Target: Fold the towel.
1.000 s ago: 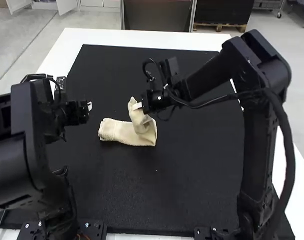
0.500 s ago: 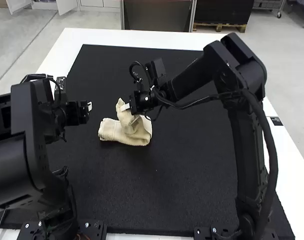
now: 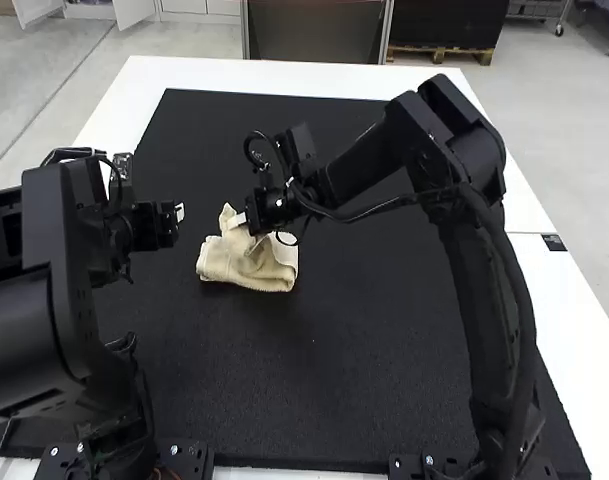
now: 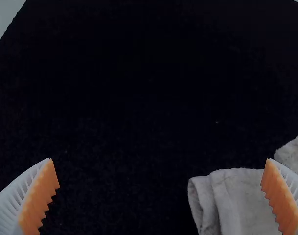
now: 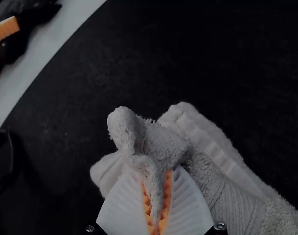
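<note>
One fold looked nearly made: the white, ribbed right pincer (image 5: 157,182) was clamped on a raised, bunched part of the cream terry towel (image 3: 269,272) on the black mat (image 3: 314,375). The open left pincer (image 4: 159,159) waited; laying down and releasing remained.

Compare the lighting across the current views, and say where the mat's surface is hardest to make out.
High view: brightest, the white table catching the most light; left wrist view: dim, the mat nearly black and hardest to make out, though the orange pads stand out; right wrist view: also dim, with shading in the folds of the towel.
</note>
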Available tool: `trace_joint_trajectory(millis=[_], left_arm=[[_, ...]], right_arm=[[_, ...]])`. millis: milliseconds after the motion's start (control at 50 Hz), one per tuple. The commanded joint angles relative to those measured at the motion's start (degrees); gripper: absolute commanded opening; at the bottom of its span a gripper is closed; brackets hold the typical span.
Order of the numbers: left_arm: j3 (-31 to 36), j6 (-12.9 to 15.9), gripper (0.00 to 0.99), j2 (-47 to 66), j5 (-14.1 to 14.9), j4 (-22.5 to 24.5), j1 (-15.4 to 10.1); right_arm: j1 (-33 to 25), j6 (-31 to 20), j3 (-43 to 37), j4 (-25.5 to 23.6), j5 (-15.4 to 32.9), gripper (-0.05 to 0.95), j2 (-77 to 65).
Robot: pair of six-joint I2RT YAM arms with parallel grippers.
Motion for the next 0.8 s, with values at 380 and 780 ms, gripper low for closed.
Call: trace_joint_trajectory(millis=[380,780], left_arm=[[-1.63,0.23,0.97,-1.12,-0.12,0.57,0.39],[-2.24,0.14,0.97,-1.03,-0.29,1.18,0.21]], right_arm=[[2.07,3.06,5.06,0.59,-1.15,0.5,0.67],[-2.41,4.91,3.83,0.41,-2.99,-0.02,-4.51]])
